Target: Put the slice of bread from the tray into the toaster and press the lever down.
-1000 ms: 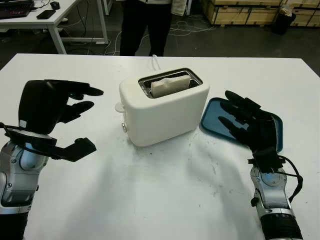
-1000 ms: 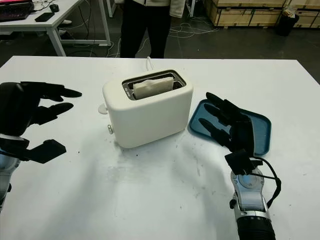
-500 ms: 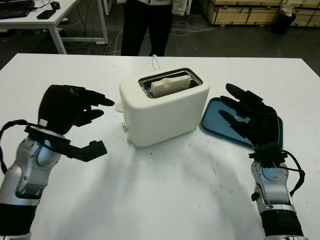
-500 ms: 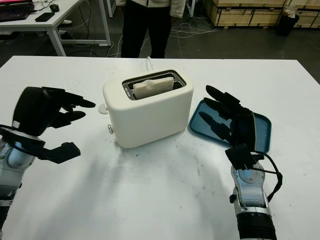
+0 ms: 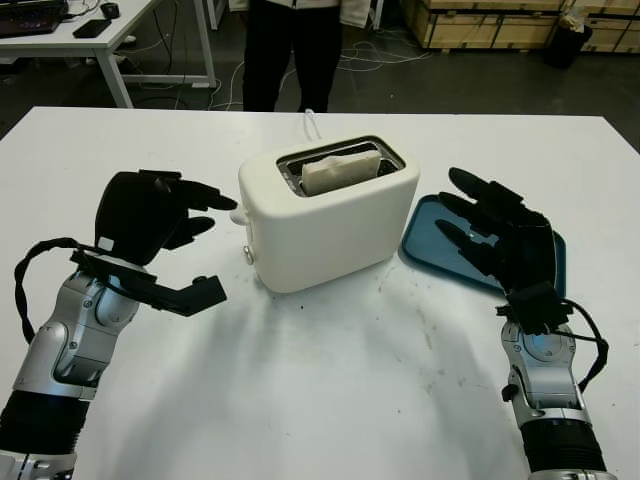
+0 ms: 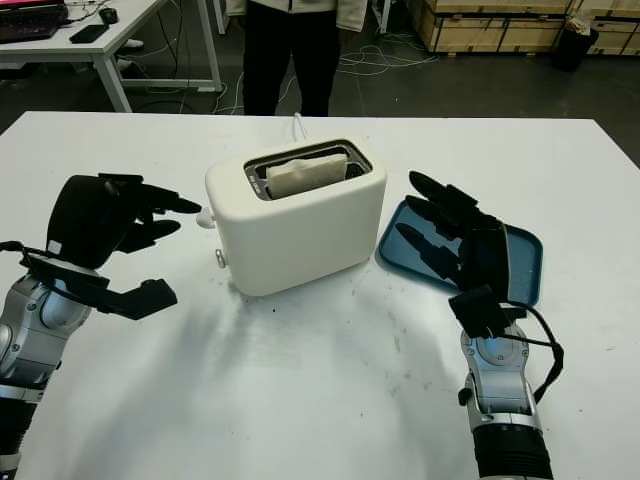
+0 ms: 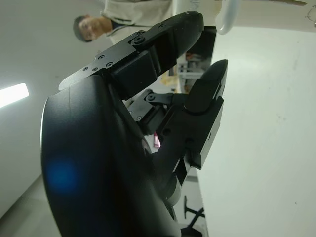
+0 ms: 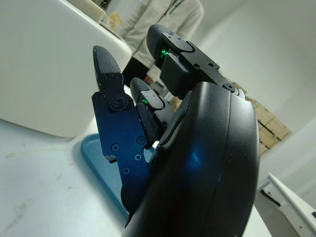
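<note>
The left hand point(image 5: 155, 215) hangs open, holding nothing, its fingertips just beside the lever point(image 5: 239, 215) of the cream toaster point(image 5: 330, 225), where the pale bread point(image 5: 340, 170) stands upright in the slot, while the open right hand point(image 5: 500, 235) hovers over the blue tray point(image 5: 425, 228).

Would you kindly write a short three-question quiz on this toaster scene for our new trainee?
1. True or false: the slice of bread stands in the toaster slot.
2. Which hand is nearest the lever? A) left hand B) right hand C) a person's hand
3. Fill in: the right hand, open, is over the blue ____.

Key
1. True.
2. A: the left hand, open, is beside the toaster's lever end, fingertips close to the lever.
3. tray.
</note>
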Controlling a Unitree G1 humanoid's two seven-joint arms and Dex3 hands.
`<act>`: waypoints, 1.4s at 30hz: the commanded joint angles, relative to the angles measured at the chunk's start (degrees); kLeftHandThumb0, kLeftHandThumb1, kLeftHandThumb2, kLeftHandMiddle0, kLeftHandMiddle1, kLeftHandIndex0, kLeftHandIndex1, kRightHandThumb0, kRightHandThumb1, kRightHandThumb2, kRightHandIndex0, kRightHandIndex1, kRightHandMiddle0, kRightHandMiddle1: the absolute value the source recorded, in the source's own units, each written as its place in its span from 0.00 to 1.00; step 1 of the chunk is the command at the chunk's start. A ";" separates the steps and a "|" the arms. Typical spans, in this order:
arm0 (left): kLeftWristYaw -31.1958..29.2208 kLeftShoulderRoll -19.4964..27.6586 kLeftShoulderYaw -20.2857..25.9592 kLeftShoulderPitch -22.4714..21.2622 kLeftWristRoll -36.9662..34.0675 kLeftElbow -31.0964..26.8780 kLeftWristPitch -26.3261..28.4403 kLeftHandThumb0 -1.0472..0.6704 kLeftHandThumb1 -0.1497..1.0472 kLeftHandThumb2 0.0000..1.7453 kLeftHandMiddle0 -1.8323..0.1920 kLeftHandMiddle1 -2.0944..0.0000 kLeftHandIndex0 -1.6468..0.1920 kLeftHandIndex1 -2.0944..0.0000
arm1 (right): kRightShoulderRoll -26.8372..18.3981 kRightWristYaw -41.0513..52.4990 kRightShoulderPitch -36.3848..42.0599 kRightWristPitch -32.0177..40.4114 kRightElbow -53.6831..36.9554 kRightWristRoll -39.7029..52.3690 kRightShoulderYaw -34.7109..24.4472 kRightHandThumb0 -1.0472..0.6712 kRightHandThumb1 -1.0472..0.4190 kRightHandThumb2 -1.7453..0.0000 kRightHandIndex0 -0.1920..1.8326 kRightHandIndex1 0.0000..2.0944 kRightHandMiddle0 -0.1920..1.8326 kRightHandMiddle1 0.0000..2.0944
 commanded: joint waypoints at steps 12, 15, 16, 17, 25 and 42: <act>-0.09 -0.25 -2.09 -2.87 0.56 1.64 -0.06 0.63 0.69 0.00 0.42 0.39 0.19 0.99 | -0.11 0.14 0.23 0.21 0.17 -0.33 0.08 0.38 0.11 1.00 0.51 0.00 0.47 0.00; -0.15 -0.37 -2.77 -3.46 0.84 2.01 0.00 0.63 0.68 0.00 0.40 0.44 0.18 0.99 | -0.09 0.19 0.51 0.82 -0.37 -0.17 0.03 0.38 0.11 1.00 0.51 0.00 0.47 0.00; -0.19 -0.42 -2.90 -3.53 0.71 2.09 -0.02 0.63 0.68 0.00 0.39 0.46 0.17 0.99 | -0.06 0.18 0.62 0.92 -0.55 -0.16 0.02 0.38 0.11 1.00 0.51 0.00 0.47 0.00; -0.11 -0.56 -3.04 -3.59 0.62 2.24 -0.06 0.63 0.68 0.00 0.39 0.47 0.17 0.99 | -0.05 0.24 0.65 0.63 -0.48 -0.06 0.01 0.37 0.11 1.00 0.51 0.00 0.46 0.00; 0.42 -1.34 -3.82 -4.03 1.05 2.96 0.42 0.61 0.67 0.00 0.35 0.52 0.14 0.98 | -0.12 0.21 0.74 0.13 0.15 -0.07 -0.11 0.38 0.11 1.00 0.51 0.00 0.47 0.00; 1.48 -1.61 -5.25 -4.77 1.90 5.62 1.62 0.57 0.76 0.01 0.34 0.54 0.14 0.99 | -0.38 0.64 1.04 -0.98 0.46 0.15 -0.28 0.40 0.09 1.00 0.50 0.00 0.46 0.00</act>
